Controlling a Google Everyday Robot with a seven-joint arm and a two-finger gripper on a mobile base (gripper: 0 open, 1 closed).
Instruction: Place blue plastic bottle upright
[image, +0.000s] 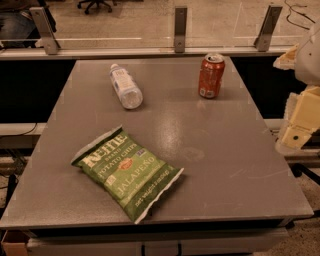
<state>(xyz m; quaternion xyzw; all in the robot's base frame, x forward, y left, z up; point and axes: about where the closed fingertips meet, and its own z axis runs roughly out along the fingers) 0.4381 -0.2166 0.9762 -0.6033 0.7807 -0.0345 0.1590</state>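
Note:
The blue plastic bottle (125, 86) lies on its side on the far left part of the grey table (230, 150), its white cap pointing away from me and its base toward me. My gripper (299, 122) shows as cream-coloured parts at the right edge of the camera view, beyond the table's right side. It is well clear of the bottle and holds nothing that I can see.
An orange-red soda can (211, 76) stands upright at the far right of the table. A green bag of jalapeño chips (127, 171) lies flat at the near left. A glass railing with metal posts (180, 27) runs behind the table's far edge.

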